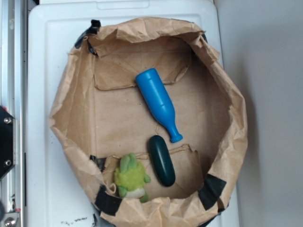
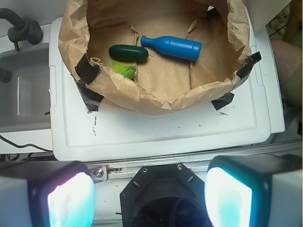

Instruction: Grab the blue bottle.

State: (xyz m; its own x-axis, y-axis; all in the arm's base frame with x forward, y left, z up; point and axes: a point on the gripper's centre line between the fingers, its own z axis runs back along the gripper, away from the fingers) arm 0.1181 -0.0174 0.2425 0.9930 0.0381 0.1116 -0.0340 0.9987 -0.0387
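We see a white surface (image 1: 42, 142) carrying a crumpled brown paper bag (image 1: 71, 109), its walls rolled down. On the bag's floor the blue bottle (image 1: 157, 103) lies on its side, its neck just beside a dark green oblong object (image 1: 162, 160). A green plush toy (image 1: 130, 178) sits near that. Our gripper (image 2: 149, 194) stands wide apart, empty, outside the bag.
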